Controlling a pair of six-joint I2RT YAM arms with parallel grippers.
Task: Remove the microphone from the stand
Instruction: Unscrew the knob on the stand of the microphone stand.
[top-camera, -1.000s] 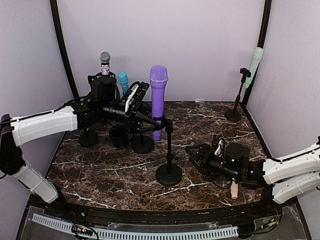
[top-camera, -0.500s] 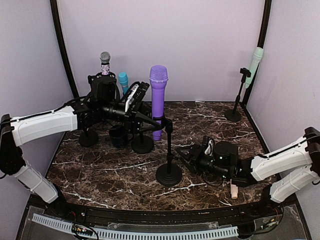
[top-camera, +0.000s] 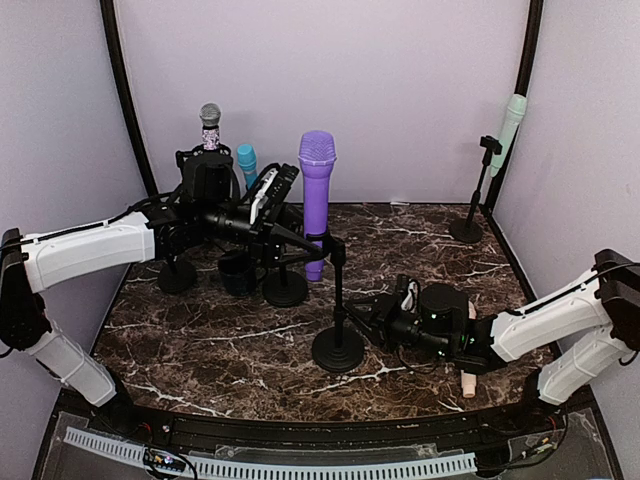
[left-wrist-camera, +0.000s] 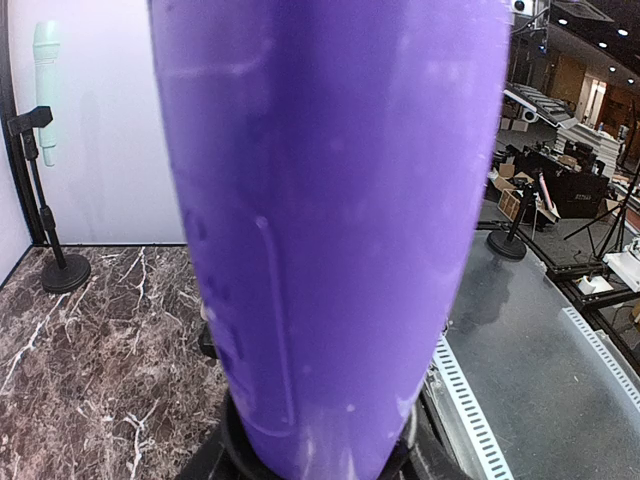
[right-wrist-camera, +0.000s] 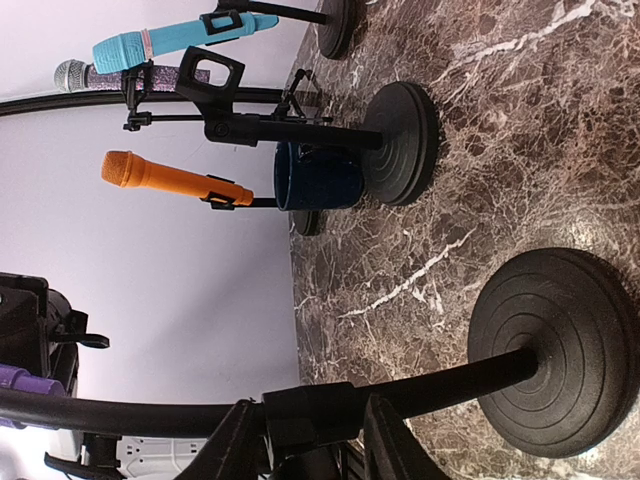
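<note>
Left jaws: at the end of the left arm, set against the lower barrel of the purple microphone. Their wrist camera shows mostly purple barrel, so I cannot tell whether they pinch it or merely flank it.

Right jaws: parted, one finger on each side of the stand pole, at a collar low on it. Nothing looks clamped; contact is uncertain.

Task item: microphone upright, seated in the clip at the top of the pole, above the right jaws. The round base rests on the tabletop, just below them.

Hazards, as judged:
- A lift with the pole unsecured would likely carry the stand up or tip it, since the clip hugs the barrel.
- A sideways nudge from the right jaws could skid the base.
- Neighbouring stands crowd just behind the left jaws, and a toppling pole or a swung wrist could fell them.
- A loose pinch on the smooth barrel risks a slip.
</note>
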